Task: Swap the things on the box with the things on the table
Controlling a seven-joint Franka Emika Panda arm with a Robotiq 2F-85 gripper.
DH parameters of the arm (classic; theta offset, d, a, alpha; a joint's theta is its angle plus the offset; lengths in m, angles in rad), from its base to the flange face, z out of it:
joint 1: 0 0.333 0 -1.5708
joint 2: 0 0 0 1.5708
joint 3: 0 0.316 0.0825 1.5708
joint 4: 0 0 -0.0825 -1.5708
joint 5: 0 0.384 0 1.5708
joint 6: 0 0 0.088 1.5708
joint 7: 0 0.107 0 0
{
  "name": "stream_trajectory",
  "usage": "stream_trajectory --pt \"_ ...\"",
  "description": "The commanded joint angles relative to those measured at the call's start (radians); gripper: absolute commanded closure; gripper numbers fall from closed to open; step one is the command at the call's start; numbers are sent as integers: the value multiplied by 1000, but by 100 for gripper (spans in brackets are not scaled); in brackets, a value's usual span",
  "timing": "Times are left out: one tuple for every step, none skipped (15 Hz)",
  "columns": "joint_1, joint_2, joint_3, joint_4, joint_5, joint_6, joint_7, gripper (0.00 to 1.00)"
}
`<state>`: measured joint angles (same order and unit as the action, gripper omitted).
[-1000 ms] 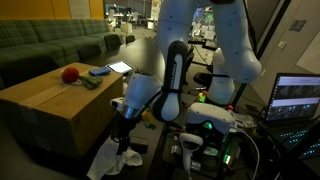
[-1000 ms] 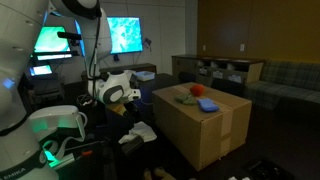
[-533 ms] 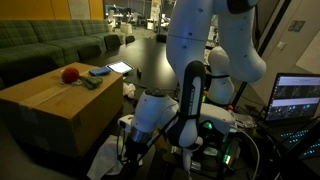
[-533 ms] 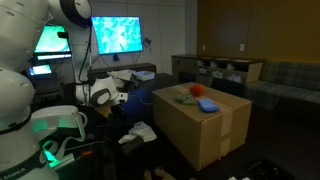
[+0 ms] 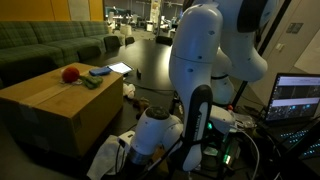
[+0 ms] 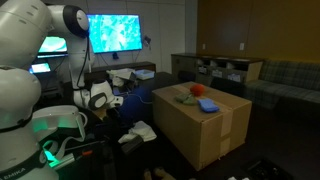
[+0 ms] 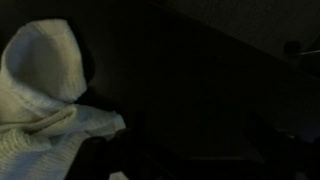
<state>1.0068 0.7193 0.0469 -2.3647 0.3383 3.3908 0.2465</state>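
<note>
Nothing is swapped yet: I am hovering my tool [image 5: 128, 150], wide open and empty, over the white cloth [image 7: 40, 70] on the tabletop [image 5: 150, 62], while the red ball [image 5: 69, 73] is sitting on the box [image 5: 50, 110] beside it.

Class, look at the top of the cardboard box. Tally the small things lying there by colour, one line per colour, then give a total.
red thing: 1
blue thing: 1
green thing: 1
Total on the cardboard box: 3
</note>
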Motion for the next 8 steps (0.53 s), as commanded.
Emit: stream_trajectory --pt "21 21 -58 27 28 4 19 0" --pt "20 18 -72 24 30 2 21 0" --pt "21 24 -89 29 34 3 23 0" --pt "7 20 -99 22 29 4 19 0" --pt "0 15 -110 16 28 2 17 0" --pt "-19 21 -111 20 18 -2 13 0" --pt "-28 31 -121 27 15 -7 11 0" --pt "-53 27 -118 21 5 -15 6 0"
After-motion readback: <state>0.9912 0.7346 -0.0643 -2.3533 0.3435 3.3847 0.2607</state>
